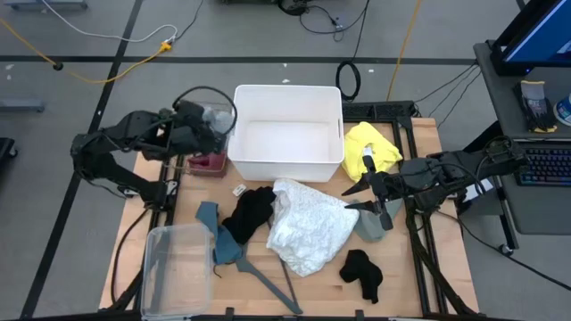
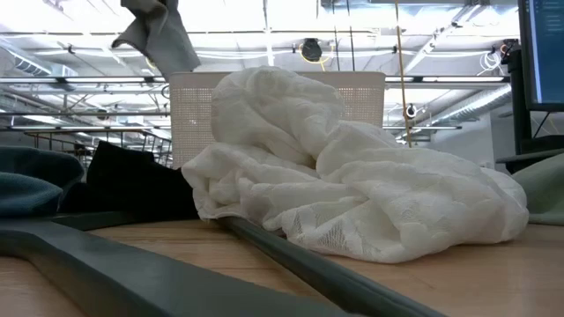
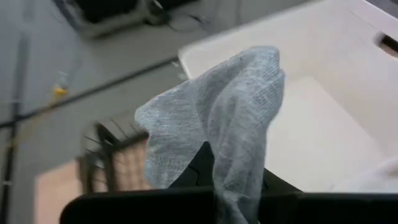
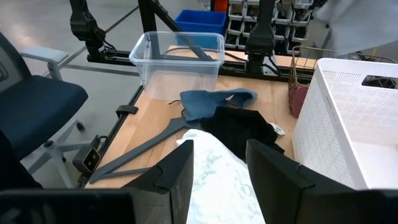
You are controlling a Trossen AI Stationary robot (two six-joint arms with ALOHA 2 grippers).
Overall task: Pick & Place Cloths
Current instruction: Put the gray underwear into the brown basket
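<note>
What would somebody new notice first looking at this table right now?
Probably the big crumpled lacy white cloth in the middle of the table, just in front of the empty white bin. Next, the left tool at the bin's left edge, shut on a light grey cloth. The right tool hovers open beside the white cloth.

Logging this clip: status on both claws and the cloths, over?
Left claw shut on light grey cloth, beside the white bin. Right claw open over lacy white cloth. Nothing blocking the bin.
</note>
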